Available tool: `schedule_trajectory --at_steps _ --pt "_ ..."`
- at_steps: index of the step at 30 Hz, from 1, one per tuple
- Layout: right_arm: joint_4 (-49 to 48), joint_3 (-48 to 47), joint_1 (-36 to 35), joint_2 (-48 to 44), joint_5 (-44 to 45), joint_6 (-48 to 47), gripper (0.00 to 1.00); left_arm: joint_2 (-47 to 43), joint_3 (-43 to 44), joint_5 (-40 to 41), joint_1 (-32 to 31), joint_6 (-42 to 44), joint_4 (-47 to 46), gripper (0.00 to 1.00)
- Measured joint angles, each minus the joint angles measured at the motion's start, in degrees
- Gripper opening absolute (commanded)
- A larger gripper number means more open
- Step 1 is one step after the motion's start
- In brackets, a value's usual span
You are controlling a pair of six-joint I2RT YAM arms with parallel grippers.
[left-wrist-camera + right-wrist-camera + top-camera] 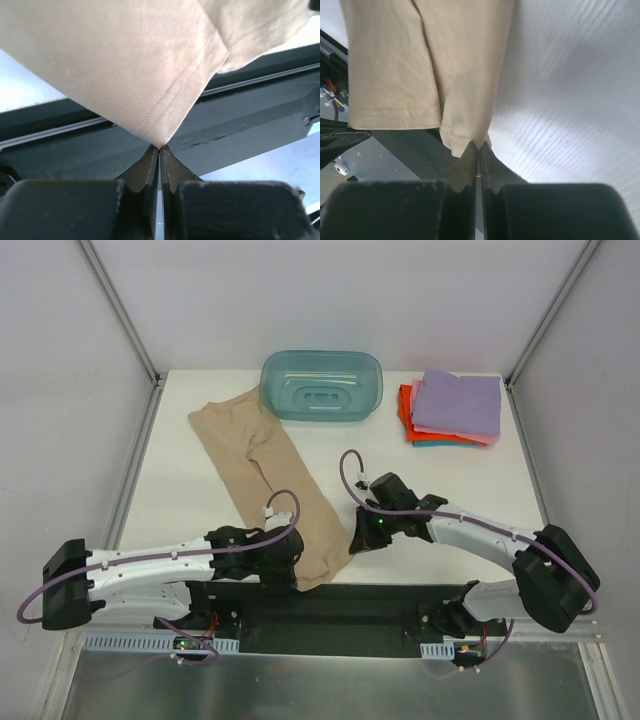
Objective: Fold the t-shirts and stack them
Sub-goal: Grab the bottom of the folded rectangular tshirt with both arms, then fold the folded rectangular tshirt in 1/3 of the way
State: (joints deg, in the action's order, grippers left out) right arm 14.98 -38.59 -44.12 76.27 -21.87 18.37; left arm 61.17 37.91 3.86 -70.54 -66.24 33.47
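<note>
The tan t-shirt point(265, 480) lies as a long, narrow band on the worktop point(190, 515). Its far end reaches the left side of the teal tub point(322, 385), touching or slightly under the tub's rim. From there the cloth runs away from the tub to the worktop's near edge, with the hem hanging a little over it. A lengthwise crease runs down its middle.

Both hands are at the hem end, the end farthest from the tub. In the left wrist view, the left hand point(159, 149) has its fingers pressed together on the pointed hem corner of the shirt point(125, 65), where a double row of stitching shows. From above, this hand point(297, 578) sits at the hem's left corner.

The right hand point(479, 146) is likewise pinched tight on the cloth point(420, 60), gripping a small bunched bit of hem above the pale worktop. From above it point(354, 543) is at the hem's right corner.

Right of the tub, apart from it, sits a stack of folded t-shirts point(455, 405), lilac on top, with pink, orange-red and teal edges showing beneath.
</note>
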Motion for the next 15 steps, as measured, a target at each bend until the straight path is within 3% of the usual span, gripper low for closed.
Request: schedule_trajectory --at_steps 8,15 --pt "2.43 -14.16 -0.07 6.27 2.4 -0.96 0.01 -6.67 0.26 7.74 9.01 2.64 0.98 0.0" --pt "5.25 -29.4 -0.07 16.92 6.23 -1.99 0.01 -7.8 1.51 12.35 21.68 7.76 1.03 0.0"
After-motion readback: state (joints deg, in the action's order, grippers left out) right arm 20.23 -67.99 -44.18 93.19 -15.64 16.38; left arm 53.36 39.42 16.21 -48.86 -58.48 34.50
